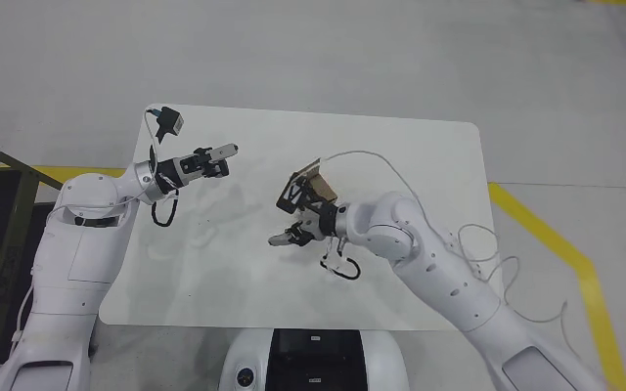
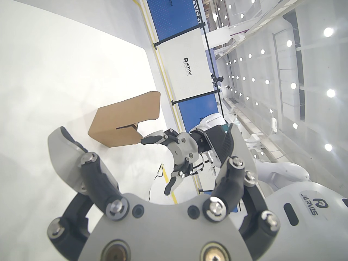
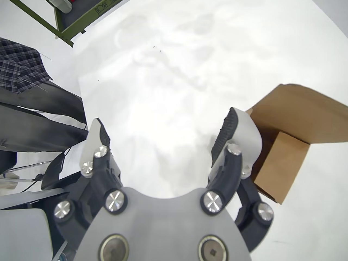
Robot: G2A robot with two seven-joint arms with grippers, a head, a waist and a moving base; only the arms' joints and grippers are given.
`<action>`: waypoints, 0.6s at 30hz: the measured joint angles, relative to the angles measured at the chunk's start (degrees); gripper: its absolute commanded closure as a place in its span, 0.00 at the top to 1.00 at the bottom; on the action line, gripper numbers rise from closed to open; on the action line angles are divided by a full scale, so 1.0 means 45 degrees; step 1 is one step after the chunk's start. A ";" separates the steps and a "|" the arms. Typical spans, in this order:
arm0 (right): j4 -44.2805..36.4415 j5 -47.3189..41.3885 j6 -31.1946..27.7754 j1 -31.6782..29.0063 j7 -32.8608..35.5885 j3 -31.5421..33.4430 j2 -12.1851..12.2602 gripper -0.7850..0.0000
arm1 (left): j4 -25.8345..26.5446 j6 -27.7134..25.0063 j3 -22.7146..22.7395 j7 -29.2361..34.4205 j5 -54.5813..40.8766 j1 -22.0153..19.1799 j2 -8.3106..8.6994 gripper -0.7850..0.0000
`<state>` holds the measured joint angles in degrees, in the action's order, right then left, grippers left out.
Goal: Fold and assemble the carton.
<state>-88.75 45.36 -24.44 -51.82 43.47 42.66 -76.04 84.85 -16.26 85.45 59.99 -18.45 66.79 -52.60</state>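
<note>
A small brown carton (image 1: 318, 182) stands partly folded near the middle of the white table (image 1: 421, 156), with one flap raised. My right gripper (image 1: 290, 217) is open right beside it. In the right wrist view one of the fingers (image 3: 236, 134) rests against the outside of the carton (image 3: 299, 115), and nothing sits between the jaws of the right gripper (image 3: 164, 129). My left gripper (image 1: 223, 159) hovers open and empty over the table's left part, well apart from the box. The left wrist view looks past the left gripper (image 2: 146, 130) at the carton (image 2: 122, 120) and the right gripper (image 2: 163, 164).
A small black device (image 1: 168, 119) with a cable sits on my left wrist, above the table's far left corner. A thin white cable (image 1: 364, 154) runs from my right wrist back along the arm. A green metal frame (image 3: 68, 14) stands off the table's left side.
</note>
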 measured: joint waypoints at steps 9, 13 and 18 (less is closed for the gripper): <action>0.0605 0.0572 0.0572 0.0485 -0.0318 -0.0199 -0.0182 1.00 | 0.0000 0.0000 0.0000 0.0000 0.0000 0.0000 0.0000 1.00; 0.0469 0.1032 0.0806 0.0446 -0.0258 0.0039 -0.0121 1.00 | 0.0000 0.0000 0.0000 0.0000 0.0000 0.0000 0.0000 1.00; 0.0463 0.1769 0.1052 0.0368 -0.0179 0.0251 -0.0044 1.00 | 0.0000 0.0000 0.0000 0.0000 0.0000 0.0000 0.0000 1.00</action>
<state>-86.67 53.32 -19.71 -50.17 42.66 43.79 -76.24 84.85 -16.26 85.45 59.99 -18.45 66.79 -52.60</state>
